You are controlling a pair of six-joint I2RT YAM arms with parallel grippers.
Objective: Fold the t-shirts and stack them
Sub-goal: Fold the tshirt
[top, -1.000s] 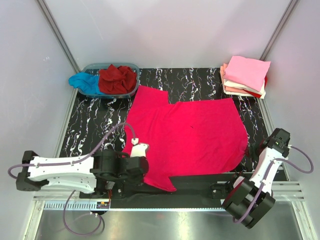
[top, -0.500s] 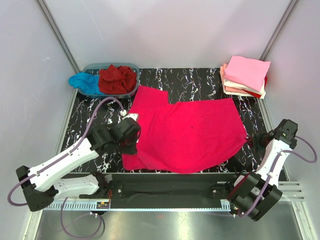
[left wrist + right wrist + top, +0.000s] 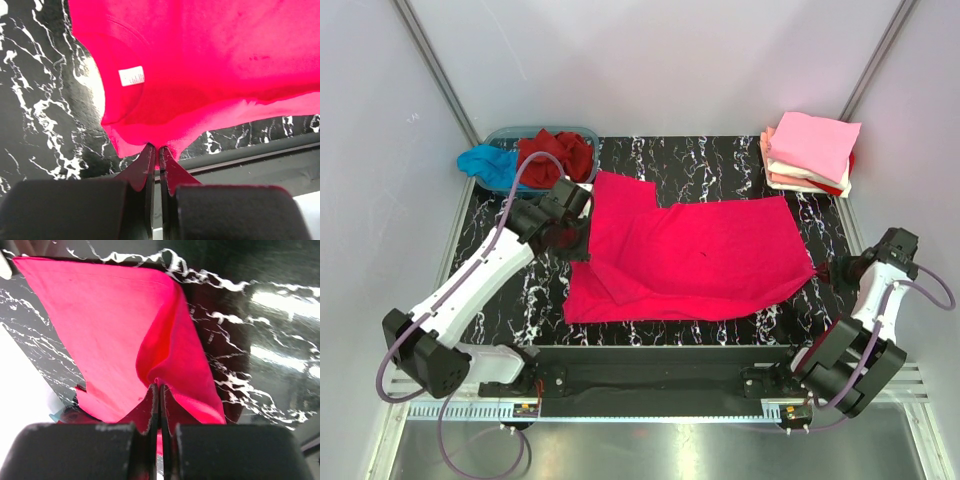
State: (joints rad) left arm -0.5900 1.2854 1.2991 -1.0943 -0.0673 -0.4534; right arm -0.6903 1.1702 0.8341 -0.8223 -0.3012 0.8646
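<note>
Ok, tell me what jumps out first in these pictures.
The bright pinkish-red t-shirt spread across the middle of the black marbled table, with the left gripper and right gripper each shut on an edge of it. Next, the folded stack at the far right corner and the plastic tub of crumpled shirts at the far left.

1. The left arm lay stretched from its near-left base, forward and inward.
2. The left gripper was closed, pinching the shirt at its edge.
3. The right arm stood folded at the near right.
4. The right gripper was closed on a fold of the shirt.
</note>
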